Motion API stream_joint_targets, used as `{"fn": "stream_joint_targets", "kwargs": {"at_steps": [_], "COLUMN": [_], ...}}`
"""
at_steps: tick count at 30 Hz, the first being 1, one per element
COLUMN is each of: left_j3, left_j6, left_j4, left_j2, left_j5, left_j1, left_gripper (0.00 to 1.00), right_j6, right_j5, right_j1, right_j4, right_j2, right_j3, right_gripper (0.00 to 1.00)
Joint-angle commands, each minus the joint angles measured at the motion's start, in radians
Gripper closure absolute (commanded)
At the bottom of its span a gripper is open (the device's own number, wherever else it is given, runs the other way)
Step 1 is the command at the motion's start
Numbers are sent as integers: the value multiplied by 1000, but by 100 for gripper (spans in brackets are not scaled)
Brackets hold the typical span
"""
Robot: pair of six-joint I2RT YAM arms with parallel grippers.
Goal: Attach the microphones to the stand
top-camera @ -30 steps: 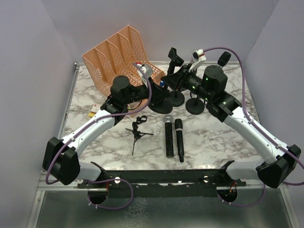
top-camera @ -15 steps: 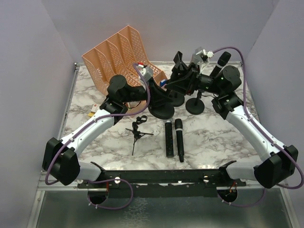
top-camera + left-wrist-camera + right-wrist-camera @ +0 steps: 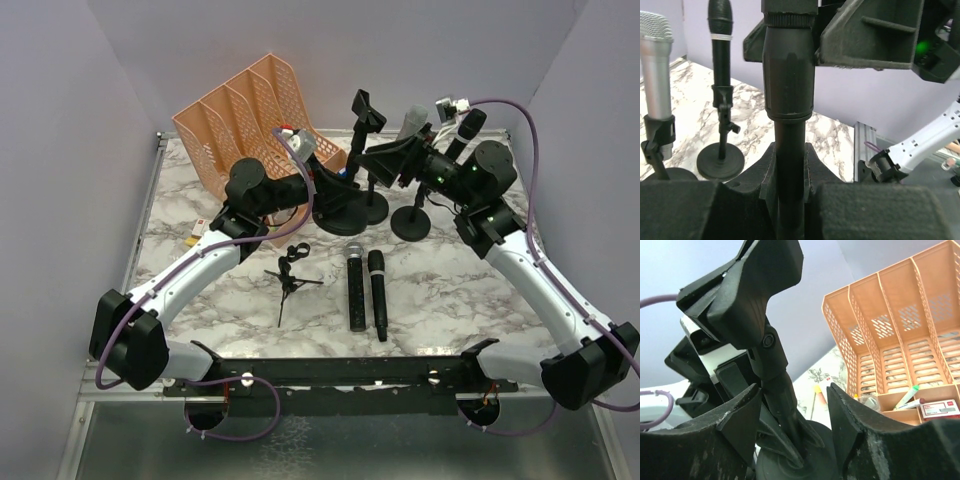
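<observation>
A black stand with an empty clip [image 3: 365, 108] rises from a round base [image 3: 338, 215]. My left gripper [image 3: 333, 190] is shut on its pole [image 3: 789, 150], low down. My right gripper [image 3: 383, 160] is open, its fingers [image 3: 740, 415] on either side of the same pole [image 3: 785, 395] below the clip [image 3: 755, 285], not touching. A silver-grey microphone [image 3: 410, 124] and a black microphone [image 3: 470, 123] sit in two other stands; both show in the left wrist view [image 3: 657, 65] [image 3: 720, 30]. A black microphone with silver grille [image 3: 355, 285] and an all-black one [image 3: 377, 292] lie on the table.
An orange mesh file rack [image 3: 240, 120] stands at the back left, with small items in it [image 3: 920, 405]. A small black tripod [image 3: 290, 275] lies left of the loose microphones. A small yellow and white item [image 3: 200, 232] lies near the left edge.
My right arm's wrist has swung back to the right and its gripper now sits beside the pole below the clip. The clip stands higher. My left gripper keeps its hold.
</observation>
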State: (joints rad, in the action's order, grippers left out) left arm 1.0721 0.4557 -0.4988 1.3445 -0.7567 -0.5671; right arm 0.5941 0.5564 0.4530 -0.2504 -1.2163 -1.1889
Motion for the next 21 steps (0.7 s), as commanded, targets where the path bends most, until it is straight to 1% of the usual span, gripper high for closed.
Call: {"fn": "stream_joint_targets", "kwargs": {"at_steps": [1,4,9,14,16,18,19,20,21], "left_j3": [-8,-11,-12,-5,2,5,7,8,10], "left_j6": [1,3,7,14,14,13,9,6,3], "left_j4": [-49,-49,-49,-49,-49,-49,-49,-49,-49], "left_j2": [-2,-2,-1,4,7,9,9,8,6], "left_j5": [107,103,98,74,41,8,-11,-37,-64], "left_j1": [-1,-1,-1,-1,-1,0,0,0,0], "left_gripper": [100,100,100,100,100,100,100,100,100], "right_j6": [42,45,48,54,55,52,50,40,24], "right_j5": [-106,-64,-6,37,37,54,66,84,111], "right_j1": [15,13,16,18,18,18,18,17,16], "right_j4": [51,29,18,6,-12,-41,-53,-70,-97], "right_j2": [8,-5,-41,-67,-66,-62,-57,-51,-44], "right_j3": [9,5,-11,-16,-9,-3,2,9,22], "right_gripper": [45,47,41,42,51,70,77,81,83]}}
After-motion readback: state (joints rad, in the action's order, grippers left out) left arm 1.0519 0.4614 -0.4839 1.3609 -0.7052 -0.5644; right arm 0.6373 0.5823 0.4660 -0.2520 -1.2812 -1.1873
